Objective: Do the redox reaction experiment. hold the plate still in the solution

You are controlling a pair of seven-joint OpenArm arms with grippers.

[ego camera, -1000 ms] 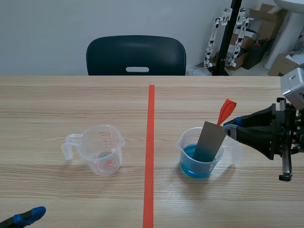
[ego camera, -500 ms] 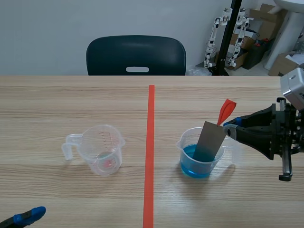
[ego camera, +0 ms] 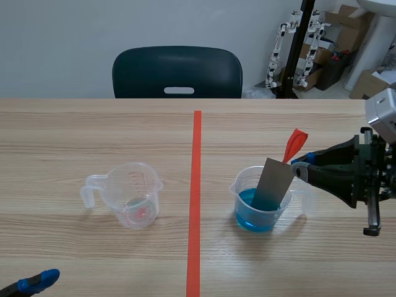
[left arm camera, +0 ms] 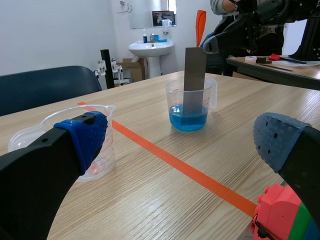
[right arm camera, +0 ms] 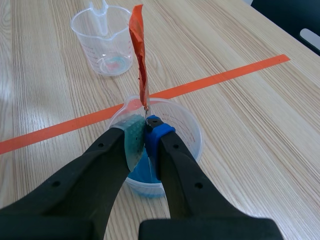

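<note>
Wooden table (ego camera: 74,136), plate (ego camera: 273,180) — foot sunk in solution (ego camera: 249,215)

My right gripper (ego camera: 298,167), just right of the beaker (ego camera: 257,207): two thick matte-black fingers (right arm camera: 175,170), tapering to the tips. Small round recesses along their upper faces. One pad (right arm camera: 159,131) bright blue, dotted; its partner (right arm camera: 131,142) grey-green, dotted, half see-through. Farther right of the beaker, black wrist body with a light grey boxy housing (ego camera: 382,114) on top and a thin black bracket (ego camera: 372,216) beneath. My left gripper (left arm camera: 180,135), well off to the beaker's near left: same black build, one vivid blue dotted tip (left arm camera: 85,135), one duller grey-blue (left arm camera: 277,137).
</note>
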